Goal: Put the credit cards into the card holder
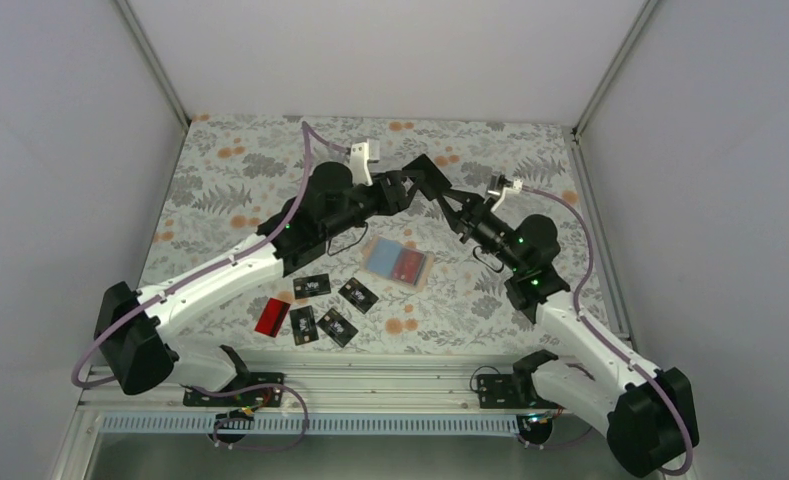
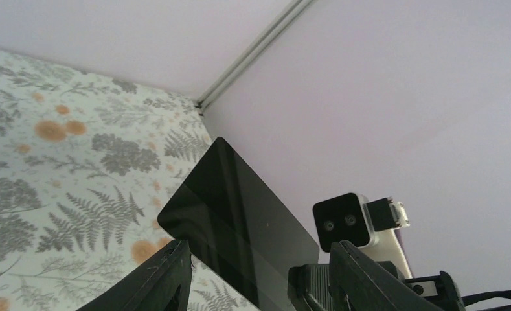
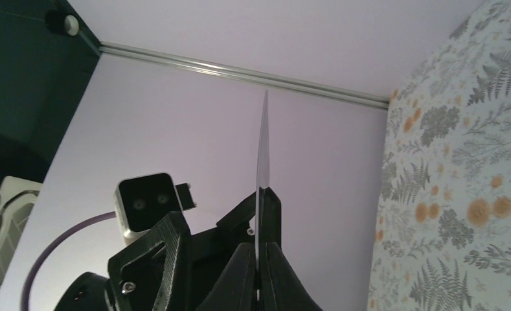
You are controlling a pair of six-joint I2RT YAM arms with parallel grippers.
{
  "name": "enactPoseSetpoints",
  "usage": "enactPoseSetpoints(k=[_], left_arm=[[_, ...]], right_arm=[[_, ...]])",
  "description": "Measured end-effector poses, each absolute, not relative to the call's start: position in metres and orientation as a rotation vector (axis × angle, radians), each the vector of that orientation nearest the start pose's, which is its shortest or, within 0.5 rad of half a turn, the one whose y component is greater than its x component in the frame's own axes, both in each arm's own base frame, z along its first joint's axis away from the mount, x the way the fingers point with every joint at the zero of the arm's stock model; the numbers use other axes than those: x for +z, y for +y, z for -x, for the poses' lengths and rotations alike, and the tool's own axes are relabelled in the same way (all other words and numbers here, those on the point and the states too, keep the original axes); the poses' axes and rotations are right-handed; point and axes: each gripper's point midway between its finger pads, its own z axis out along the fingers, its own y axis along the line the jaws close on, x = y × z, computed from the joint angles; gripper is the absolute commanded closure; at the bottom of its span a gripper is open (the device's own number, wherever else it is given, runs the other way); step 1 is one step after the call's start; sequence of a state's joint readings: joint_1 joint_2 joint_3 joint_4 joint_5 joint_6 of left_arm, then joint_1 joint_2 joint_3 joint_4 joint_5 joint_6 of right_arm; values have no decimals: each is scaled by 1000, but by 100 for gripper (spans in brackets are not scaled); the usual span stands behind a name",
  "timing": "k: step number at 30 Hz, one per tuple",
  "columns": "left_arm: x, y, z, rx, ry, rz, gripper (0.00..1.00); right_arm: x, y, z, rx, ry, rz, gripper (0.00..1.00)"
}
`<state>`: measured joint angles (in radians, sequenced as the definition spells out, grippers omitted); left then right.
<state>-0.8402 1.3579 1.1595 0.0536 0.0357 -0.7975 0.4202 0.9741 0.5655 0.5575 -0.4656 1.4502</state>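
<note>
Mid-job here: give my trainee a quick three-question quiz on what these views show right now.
1. True or false: the left gripper is clamped on the plain black card.
2. How many black cards with white markings lie on the table?
3. The card holder is: A) shut, B) lying open on the table, C) in the right gripper.
Key: 1 false, the right gripper holds it; 2 four; 3 B.

You are seeing the small tan folding card holder (image 1: pixel 383 255) lying open mid-table, light blue inside, holding a red card (image 1: pixel 408 266), while four black white-marked cards (image 1: pixel 311 287) and another red plastic card (image 1: pixel 272 316) are lying flat near its left, and a plain black glossy card (image 2: pixel 239 227) (image 3: pixel 263 162) is hanging tilted in the air.
</note>
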Motion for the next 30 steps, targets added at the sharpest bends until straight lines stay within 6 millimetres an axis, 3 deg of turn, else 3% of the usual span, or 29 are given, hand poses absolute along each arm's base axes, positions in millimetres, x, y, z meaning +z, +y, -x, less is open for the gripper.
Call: enactPoseSetpoints(k=[10, 15, 22, 27, 30], left_arm=[[351, -355, -302, -1310, 1830, -83, 51], [353, -357, -303, -1350, 1819, -65, 48], [340, -357, -302, -1347, 1848, -52, 48], [346, -359, -300, -1376, 1817, -73, 56], [354, -361, -298, -1399, 1784, -91, 74]], right_arm=[[331, 205, -277, 1856, 1609, -433, 96], [339, 202, -271, 1866, 1579, -418, 96], [344, 200, -267, 1857, 1563, -391, 96], [342, 203, -267, 1863, 1576, -383, 96], [342, 204, -266, 1870, 1583, -368, 96]])
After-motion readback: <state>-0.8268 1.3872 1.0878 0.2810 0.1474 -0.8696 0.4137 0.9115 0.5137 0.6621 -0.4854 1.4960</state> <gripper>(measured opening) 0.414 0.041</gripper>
